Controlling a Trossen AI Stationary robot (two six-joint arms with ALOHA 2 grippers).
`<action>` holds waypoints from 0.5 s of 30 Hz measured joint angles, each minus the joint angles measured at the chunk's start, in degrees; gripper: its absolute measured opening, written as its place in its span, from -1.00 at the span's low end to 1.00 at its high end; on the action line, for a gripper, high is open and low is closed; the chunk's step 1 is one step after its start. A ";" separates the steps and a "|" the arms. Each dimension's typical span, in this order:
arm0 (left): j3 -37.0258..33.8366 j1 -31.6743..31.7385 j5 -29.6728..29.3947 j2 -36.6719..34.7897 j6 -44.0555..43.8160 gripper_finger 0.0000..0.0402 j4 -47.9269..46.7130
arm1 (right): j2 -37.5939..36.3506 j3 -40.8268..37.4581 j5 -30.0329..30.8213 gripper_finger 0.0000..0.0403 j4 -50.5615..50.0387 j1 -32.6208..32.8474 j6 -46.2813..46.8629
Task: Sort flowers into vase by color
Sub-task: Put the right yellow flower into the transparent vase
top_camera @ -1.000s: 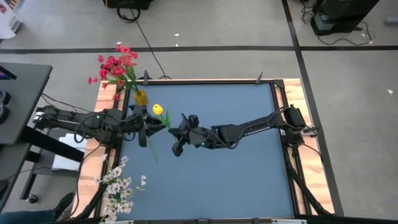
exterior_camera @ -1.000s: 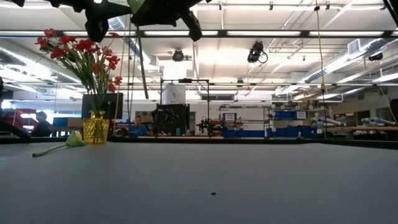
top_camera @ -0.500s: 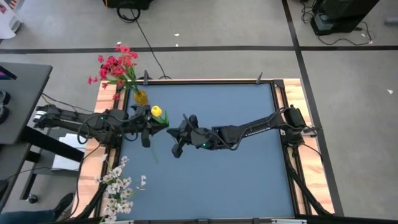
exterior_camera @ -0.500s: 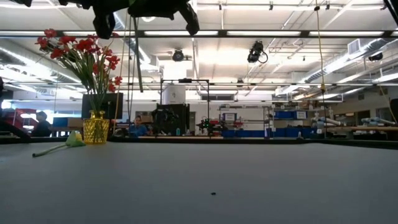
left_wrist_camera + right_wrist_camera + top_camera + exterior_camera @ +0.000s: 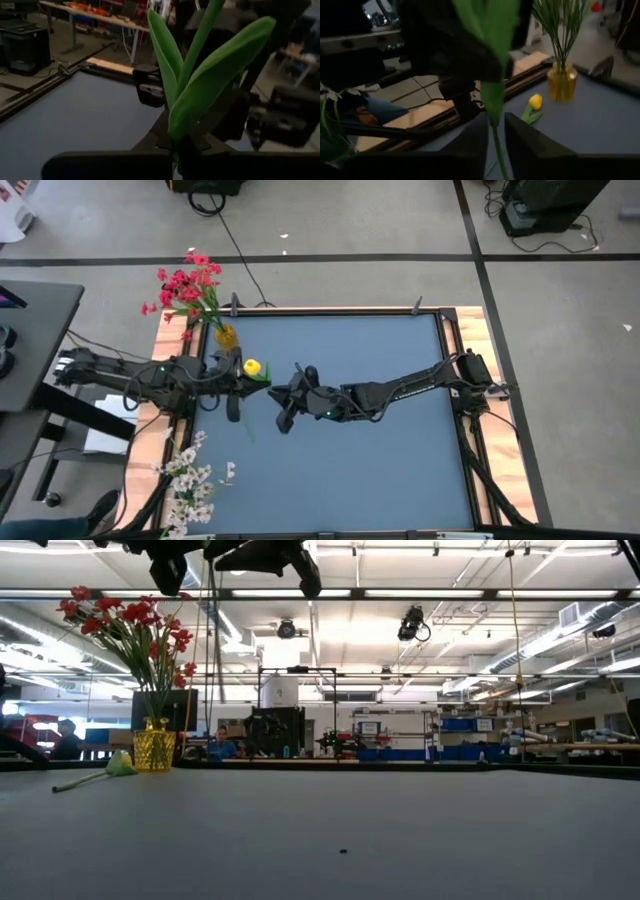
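A yellow tulip [image 5: 252,367] is held in the air over the table's left half. Its green leaves [image 5: 200,85] rise above my left gripper [image 5: 175,157], which is shut on it. My left gripper [image 5: 238,383] reaches in from the left. My right gripper [image 5: 268,392] faces it from the right, open, with its fingers [image 5: 470,145] on either side of the hanging stem [image 5: 496,140]. A second yellow tulip [image 5: 112,768] lies on the table beside the yellow vase [image 5: 153,745], which holds the red flowers [image 5: 188,288]. White flowers [image 5: 190,478] stand at the near left corner. My left gripper pinches the tulip's stem just below the leaves [image 5: 176,145], coming level from the table's left, fingers across the stem. The tulip is lifted clear and roughly upright. Its blossom is above, and its stem [image 5: 210,640] hangs free below the fingers.
The yellow vase [image 5: 562,82] stands at the table's far left corner, with the lying tulip [image 5: 535,102] next to it. The blue table top [image 5: 400,460] stretches toward the right and near sides. A wooden border [image 5: 500,470] frames it.
My left gripper has closed on the tulip's stem. The hanging stem, slanted a second ago, now hangs closer to upright. My right arm has kept nearly still.
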 joint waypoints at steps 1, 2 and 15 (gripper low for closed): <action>0.98 -0.34 0.18 0.03 0.50 -0.96 -2.13 | -0.01 0.00 -0.03 -0.56 -0.51 0.00 1.79; 2.29 -0.76 0.33 0.03 1.28 -0.96 -5.00 | -0.01 0.00 -0.23 -0.48 -1.07 0.00 3.73; 22.79 -7.49 2.56 -5.36 6.59 -0.96 -48.88 | -0.01 0.00 -0.03 -0.08 -10.10 -0.05 27.62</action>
